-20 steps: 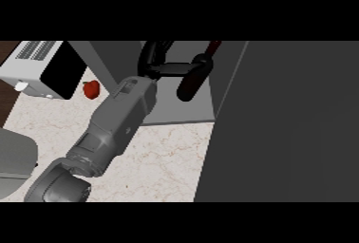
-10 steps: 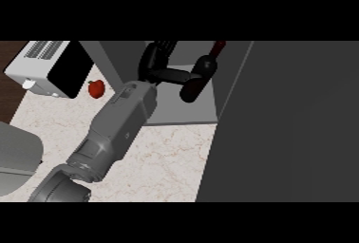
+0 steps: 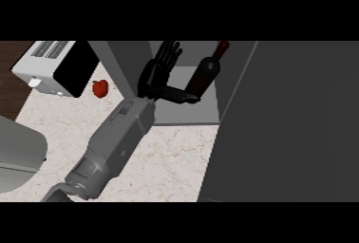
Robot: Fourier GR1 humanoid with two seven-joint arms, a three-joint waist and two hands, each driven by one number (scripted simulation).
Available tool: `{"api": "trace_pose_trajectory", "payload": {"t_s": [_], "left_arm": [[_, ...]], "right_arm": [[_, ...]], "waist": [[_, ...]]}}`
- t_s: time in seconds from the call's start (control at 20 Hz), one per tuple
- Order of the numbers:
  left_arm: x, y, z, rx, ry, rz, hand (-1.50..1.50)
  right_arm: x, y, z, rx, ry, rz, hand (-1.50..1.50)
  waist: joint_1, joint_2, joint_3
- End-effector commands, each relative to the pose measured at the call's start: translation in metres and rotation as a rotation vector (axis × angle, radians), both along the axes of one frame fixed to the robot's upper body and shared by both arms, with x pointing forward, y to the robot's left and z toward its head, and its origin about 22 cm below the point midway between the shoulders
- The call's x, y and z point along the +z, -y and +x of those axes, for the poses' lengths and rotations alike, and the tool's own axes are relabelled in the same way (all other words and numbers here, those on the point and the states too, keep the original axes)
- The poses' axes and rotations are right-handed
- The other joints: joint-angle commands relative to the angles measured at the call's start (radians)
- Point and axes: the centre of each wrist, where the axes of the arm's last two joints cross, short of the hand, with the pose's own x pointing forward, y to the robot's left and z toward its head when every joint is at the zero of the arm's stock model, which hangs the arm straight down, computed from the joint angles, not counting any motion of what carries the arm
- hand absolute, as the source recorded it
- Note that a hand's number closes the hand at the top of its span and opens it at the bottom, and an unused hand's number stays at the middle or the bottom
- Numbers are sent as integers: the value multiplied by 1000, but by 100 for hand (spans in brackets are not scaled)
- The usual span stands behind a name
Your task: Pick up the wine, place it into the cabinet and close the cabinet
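The wine [image 3: 205, 72] stands upright inside the open cabinet [image 3: 184, 115], and our hand [image 3: 158, 76] is beside it with fingers straight and spread, thumb just touching the bottle's lower body. We judge the bottle rigid, smooth, top-heavy and breakable; hold it at mid-body, never the neck.

Dark wine [image 3: 204, 73], red pepper [image 3: 100, 88]

The wine [image 3: 204, 71] is a dark bottle with a reddish neck, standing upright inside the open cabinet [image 3: 184, 116], on its grey shelf floor. The cabinet's dark door [image 3: 294, 123] stands swung open just to the bottle's right.
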Motion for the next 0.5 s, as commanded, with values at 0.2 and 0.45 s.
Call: {"api": "trace_pose_trajectory", "payload": {"t_s": [0.2, 0.45], "left_arm": [[-43, -12, -50, -38, -55, -54, -150], [-57, -19, -82, -24, -76, -69, -150]], "right_arm": [[38, 3, -20, 19, -24, 111, -150], [46, 5, -28, 32, -14, 115, -150]], "waist": [[44, 2, -1], [33, 3, -1]]}}
